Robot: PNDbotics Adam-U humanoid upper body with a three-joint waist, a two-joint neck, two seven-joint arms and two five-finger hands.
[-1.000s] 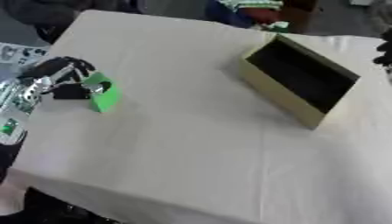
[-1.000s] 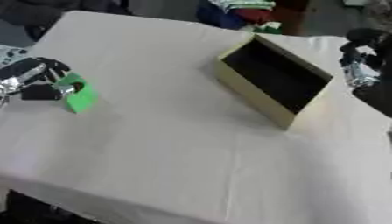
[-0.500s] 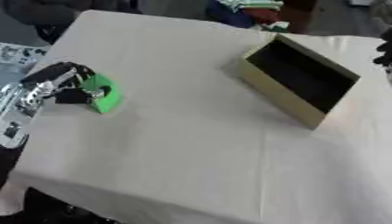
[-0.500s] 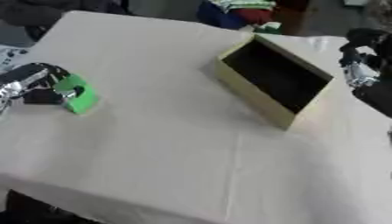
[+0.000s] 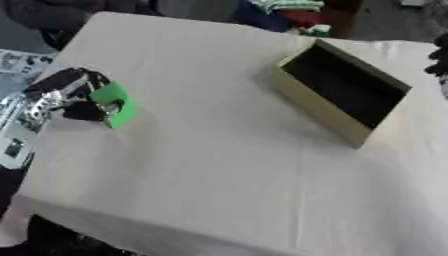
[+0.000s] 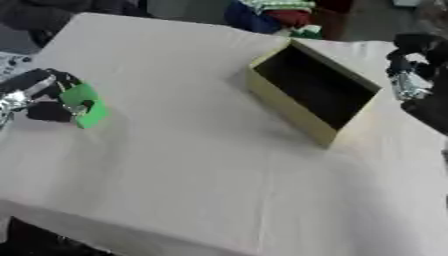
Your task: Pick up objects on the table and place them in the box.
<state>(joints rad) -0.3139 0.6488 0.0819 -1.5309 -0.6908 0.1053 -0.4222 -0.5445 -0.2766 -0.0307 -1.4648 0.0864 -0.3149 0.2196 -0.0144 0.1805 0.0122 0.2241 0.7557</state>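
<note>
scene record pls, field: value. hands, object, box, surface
left hand: at the table's left edge, fingers curled round the green object
right hand: beside the box's far right end, holding nothing visible; finger state unclear
green object: small, bright green, in the left hand's grip, at or just above the cloth
box: open top, tan walls, dark inside, no contents visible, far right of table
surface: table under a pale cloth
task state: object not yet in the box
</note>
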